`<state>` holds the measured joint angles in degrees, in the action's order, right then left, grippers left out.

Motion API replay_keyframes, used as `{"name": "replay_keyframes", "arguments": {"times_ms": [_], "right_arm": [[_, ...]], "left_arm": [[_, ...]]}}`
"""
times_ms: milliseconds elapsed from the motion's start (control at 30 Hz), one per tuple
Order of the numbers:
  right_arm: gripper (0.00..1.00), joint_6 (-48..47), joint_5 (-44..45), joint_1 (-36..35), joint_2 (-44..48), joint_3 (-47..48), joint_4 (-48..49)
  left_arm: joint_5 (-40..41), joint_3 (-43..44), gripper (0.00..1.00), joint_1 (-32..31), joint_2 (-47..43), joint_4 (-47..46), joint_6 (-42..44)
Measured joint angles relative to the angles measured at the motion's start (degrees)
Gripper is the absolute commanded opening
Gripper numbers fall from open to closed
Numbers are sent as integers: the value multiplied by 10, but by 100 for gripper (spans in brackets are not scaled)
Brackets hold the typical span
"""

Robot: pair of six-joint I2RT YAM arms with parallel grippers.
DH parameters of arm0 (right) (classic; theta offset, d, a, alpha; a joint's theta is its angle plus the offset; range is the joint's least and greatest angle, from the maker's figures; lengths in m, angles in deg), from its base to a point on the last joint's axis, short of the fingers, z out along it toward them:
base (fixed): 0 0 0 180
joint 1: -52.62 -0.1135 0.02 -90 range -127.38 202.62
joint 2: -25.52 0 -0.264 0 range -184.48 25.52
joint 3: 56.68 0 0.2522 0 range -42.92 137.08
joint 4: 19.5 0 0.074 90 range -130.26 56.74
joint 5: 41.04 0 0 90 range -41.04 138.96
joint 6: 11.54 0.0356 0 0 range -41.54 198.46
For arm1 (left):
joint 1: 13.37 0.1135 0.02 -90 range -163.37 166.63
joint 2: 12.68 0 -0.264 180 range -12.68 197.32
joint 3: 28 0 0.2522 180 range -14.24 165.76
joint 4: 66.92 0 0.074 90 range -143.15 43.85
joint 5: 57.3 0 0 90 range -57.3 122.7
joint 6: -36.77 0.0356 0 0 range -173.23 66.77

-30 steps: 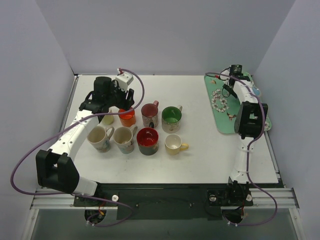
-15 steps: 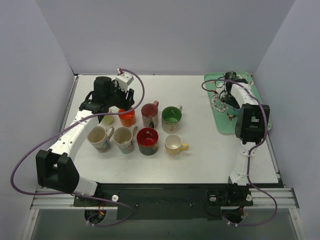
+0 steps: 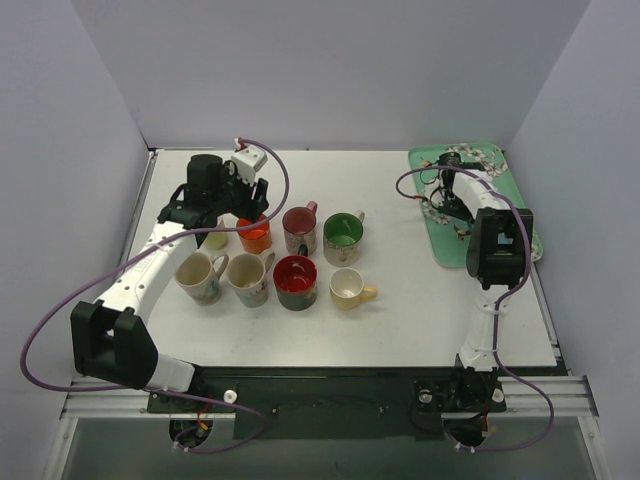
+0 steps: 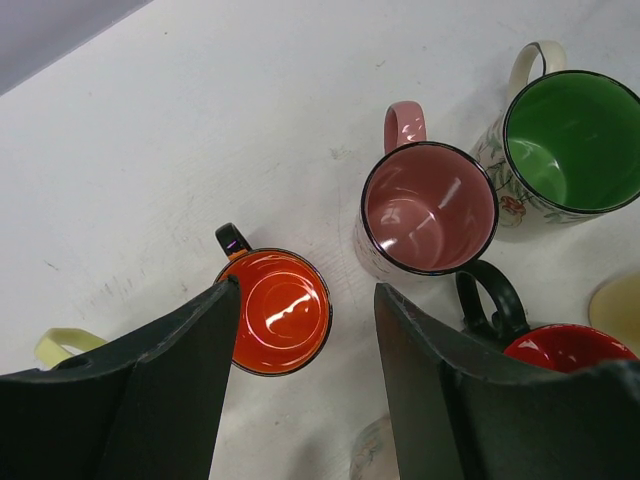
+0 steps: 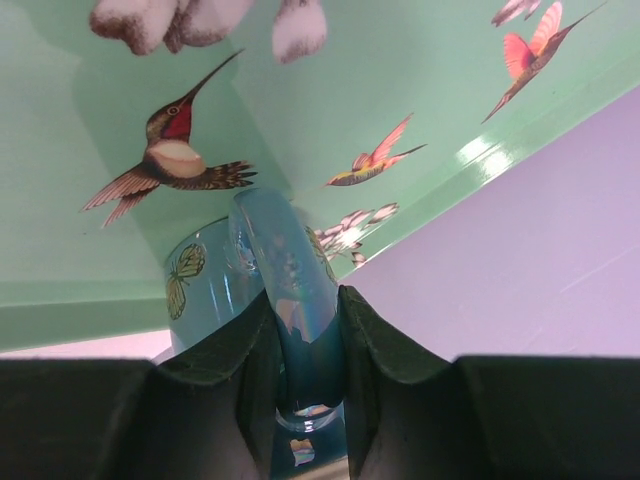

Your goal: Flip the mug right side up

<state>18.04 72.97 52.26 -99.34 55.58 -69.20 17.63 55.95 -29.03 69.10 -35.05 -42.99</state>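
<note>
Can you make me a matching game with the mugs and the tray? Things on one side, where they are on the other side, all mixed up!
Things:
1. orange mug
2. green mug
3. blue mug
4. bird tray

Places:
A. handle pinched by the right gripper
B. far right side of the table
C. below the open left gripper
D. next to the pink mug

Pairs: 1-C, 2-D, 3-A, 4-B

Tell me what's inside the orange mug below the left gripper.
Nothing visible: the orange mug shows a bare glossy interior. Its left edge is covered by a finger of the left gripper, so that sliver is unseen.
</note>
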Motion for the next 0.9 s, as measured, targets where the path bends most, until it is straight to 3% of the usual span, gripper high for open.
{"name": "replay_keyframes", "arguments": {"times_ms": [167, 400, 700, 900], "right_arm": [[0, 7, -18, -5, 7, 0, -8], [0, 88, -135, -1, 74, -1, -7], [0, 174, -230, 28, 170, -106, 76], [0, 234, -235, 44, 225, -160, 139]], "left_arm": [[-6, 0, 66, 0, -6, -5, 4], [-29, 0, 65, 0, -10, -23, -3], [-41, 0, 65, 0, -10, -34, -11], [-64, 0, 68, -1, -10, -36, -23]]}}
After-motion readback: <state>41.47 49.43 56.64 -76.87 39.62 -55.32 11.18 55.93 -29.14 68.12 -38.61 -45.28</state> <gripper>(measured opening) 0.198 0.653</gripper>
